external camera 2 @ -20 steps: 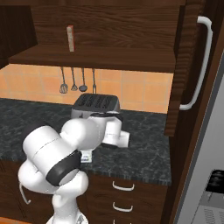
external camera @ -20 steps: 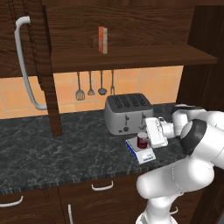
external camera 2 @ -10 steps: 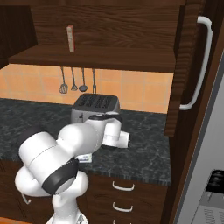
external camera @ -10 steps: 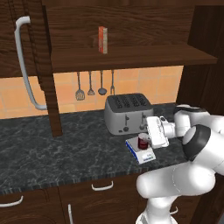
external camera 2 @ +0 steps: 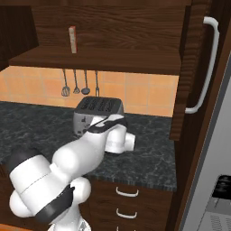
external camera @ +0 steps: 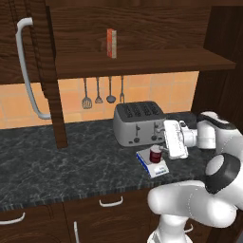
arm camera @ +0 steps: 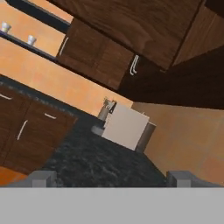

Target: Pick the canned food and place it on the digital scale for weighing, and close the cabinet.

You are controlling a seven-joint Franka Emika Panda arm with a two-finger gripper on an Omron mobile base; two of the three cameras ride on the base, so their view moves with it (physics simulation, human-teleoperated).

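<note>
Dark red cylindrical can (external camera: 155, 154) stands upright on the flat blue-edged digital scale (external camera: 153, 165), lower centre right. Gripper (external camera: 164, 141) just beside it, jaws spread wide, empty. Silver four-slot toaster (external camera: 137, 123) behind. Dark brown wooden cabinet door (external camera: 39, 66) stands open, upper left.

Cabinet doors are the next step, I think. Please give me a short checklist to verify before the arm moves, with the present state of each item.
1. Can stands upright on the scale: ok.
2. Gripper is open and holds nothing: ok.
3. Gripper is clear of the can: cannot tell; in the left base view it sits close beside it.
4. Cabinet is closed: not ok; both doors stand open, left door and right door.
5. Door handles are free to reach: ok; the left handle and the right handle have nothing in front.
6. Toaster is out of the doors' swing: ok, it sits low on the counter.
</note>
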